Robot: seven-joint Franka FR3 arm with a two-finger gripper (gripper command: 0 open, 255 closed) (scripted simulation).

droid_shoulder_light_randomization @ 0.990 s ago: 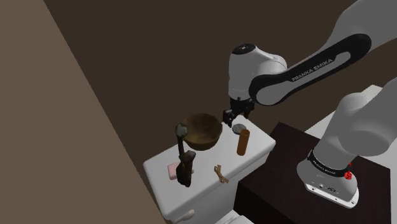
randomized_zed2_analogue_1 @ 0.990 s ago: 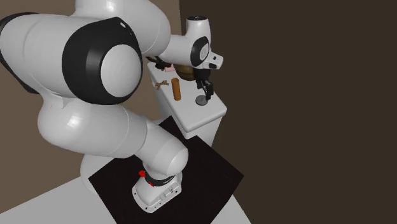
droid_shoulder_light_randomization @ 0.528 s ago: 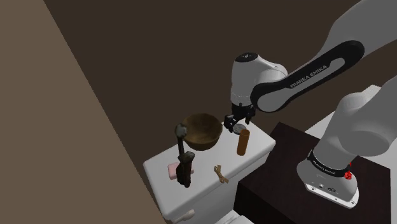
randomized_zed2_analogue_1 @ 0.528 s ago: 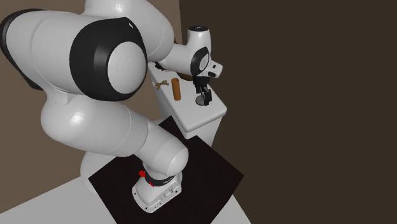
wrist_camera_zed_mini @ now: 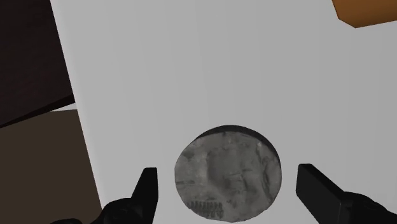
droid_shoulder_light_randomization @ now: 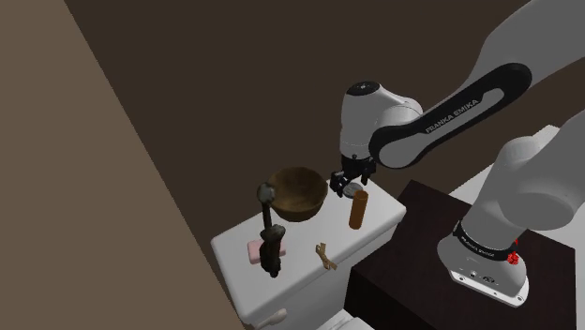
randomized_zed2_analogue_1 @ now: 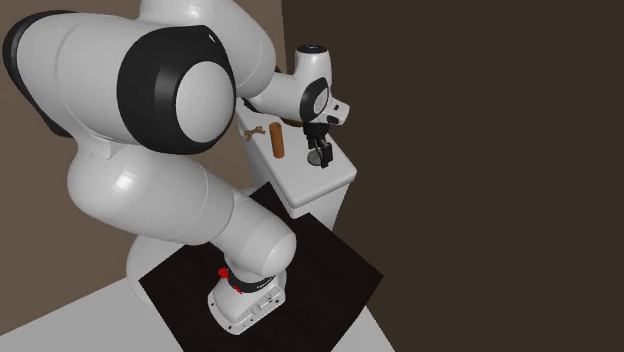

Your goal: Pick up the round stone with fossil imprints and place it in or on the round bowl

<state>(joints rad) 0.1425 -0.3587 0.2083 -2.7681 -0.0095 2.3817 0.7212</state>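
The round grey stone, marked with imprints, lies flat on the white desk near one edge. It sits between the spread fingers, which stand clear of it on both sides. The brown bowl sits just beside the stone. An upright brown cylinder stands close on its other side.

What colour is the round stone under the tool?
Mottled grey stone, with faint ridged imprints; clearest in the wrist view.

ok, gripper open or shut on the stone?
Open. The gripper has its fingers apart, flanking the round grey stone without touching it.
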